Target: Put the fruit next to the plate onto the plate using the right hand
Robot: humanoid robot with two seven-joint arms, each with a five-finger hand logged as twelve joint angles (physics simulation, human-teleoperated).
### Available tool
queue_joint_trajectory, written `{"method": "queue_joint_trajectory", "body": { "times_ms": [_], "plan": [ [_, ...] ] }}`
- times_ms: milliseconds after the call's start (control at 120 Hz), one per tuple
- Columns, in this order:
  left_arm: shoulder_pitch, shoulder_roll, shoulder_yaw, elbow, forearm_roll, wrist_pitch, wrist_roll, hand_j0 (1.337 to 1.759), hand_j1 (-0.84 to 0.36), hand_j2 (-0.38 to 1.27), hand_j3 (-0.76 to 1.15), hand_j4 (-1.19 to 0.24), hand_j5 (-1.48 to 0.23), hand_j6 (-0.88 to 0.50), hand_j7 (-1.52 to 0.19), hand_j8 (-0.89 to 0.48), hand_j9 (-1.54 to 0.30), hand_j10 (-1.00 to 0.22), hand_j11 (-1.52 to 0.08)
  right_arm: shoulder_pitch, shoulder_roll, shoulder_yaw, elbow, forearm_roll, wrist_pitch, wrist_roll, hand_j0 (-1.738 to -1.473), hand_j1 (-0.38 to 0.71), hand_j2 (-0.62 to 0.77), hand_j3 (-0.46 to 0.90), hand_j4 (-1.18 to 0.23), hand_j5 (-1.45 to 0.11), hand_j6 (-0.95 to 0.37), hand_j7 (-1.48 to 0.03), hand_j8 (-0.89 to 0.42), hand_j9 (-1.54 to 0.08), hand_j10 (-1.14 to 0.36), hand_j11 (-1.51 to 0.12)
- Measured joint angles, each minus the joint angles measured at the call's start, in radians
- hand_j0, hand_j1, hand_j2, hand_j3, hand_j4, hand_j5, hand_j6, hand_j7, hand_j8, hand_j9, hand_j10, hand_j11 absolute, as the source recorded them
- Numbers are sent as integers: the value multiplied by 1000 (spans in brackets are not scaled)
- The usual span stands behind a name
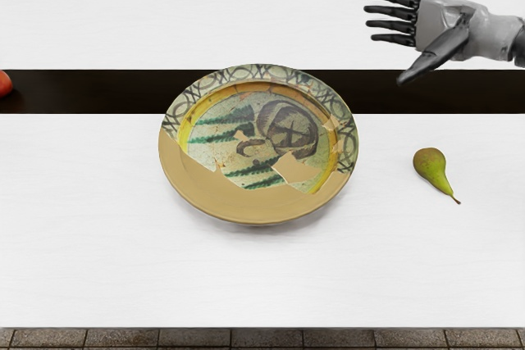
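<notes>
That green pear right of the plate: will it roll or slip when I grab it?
The small green pear lies on its side on the white table, so a nudge would probably swing it around its stem end rather than roll it straight. Its smooth, tapered skin may slip from the fingers of the right hand. It looks rigid and light.

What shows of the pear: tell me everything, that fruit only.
The pear is olive-green, smooth-skinned and teardrop-shaped, with a thin brown stem pointing toward the picture's lower right. It lies on its side on the white table, right of the plate and apart from it. Only the table touches it; the right hand, fingers spread, is farther back.
</notes>
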Motion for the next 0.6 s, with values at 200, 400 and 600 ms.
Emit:
{"method": "queue_joint_trajectory", "body": {
  "times_ms": [200, 400, 600],
  "plan": [
    [0, 0, 0, 0, 0, 0, 0, 1658, 346, 0, 0, -2, -3, -2, -3, -2, -3, -2, -3, 9, 10, -7, 14, 0, 0, -55, -1658, -317, -4, 0, -29, -37, -28, -37, -28, -37, -28, -36],
    [0, 0, 0, 0, 0, 0, 0, 1658, 346, 0, 0, -2, -3, -2, -3, -2, -3, -2, -3, 10, -132, -1, 329, -86, 0, -255, -1658, -318, -4, 0, -27, -35, -27, -35, -27, -35, -27, -35],
    [0, 0, 0, 0, 0, 0, 0, 1658, 346, 0, 0, -2, -3, -2, -3, -2, -3, -2, -3, 12, -190, 38, 471, -343, -71, -355, -1658, -321, -4, 0, -26, -32, -27, -31, -26, -31, -26, -31]
  ]
}}
